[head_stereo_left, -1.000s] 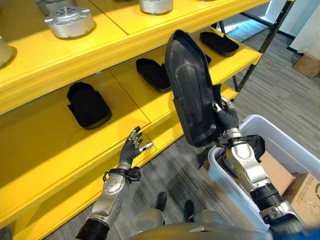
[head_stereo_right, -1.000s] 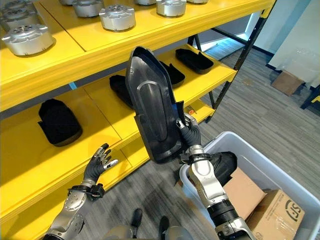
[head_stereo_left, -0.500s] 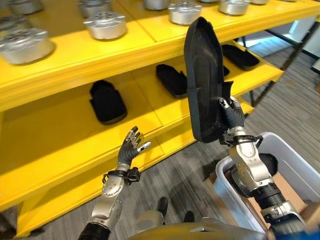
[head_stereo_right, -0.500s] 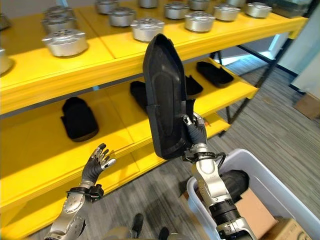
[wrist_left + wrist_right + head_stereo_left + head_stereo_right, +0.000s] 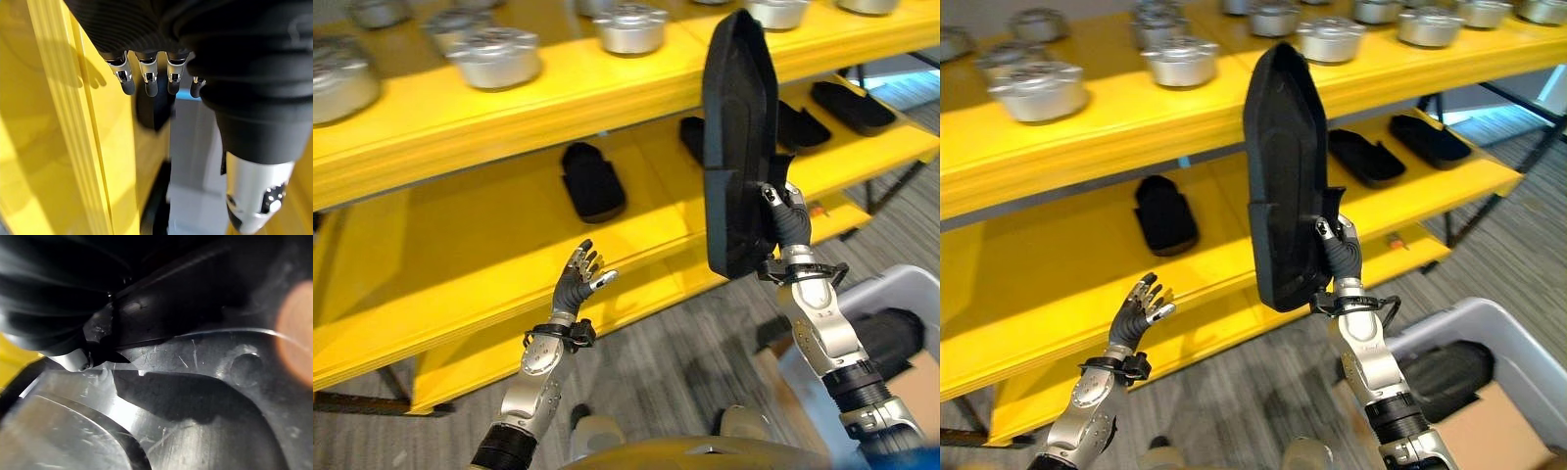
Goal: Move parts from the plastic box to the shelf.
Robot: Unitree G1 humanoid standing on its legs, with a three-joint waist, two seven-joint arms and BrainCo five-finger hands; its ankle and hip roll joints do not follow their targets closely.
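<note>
Yellow shelf point(image 5: 636, 186) ahead: right hand point(image 5: 790, 223) grips the black part point(image 5: 736, 137) upright; tip it flat onto bare shelf; left hand point(image 5: 576, 284) hangs open.

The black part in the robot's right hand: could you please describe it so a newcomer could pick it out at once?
Before the yellow shelf, the right hand grips the long black shell by its lower edge. Unlike the small black parts lying flat, it stands upright, pointed end up.
</note>
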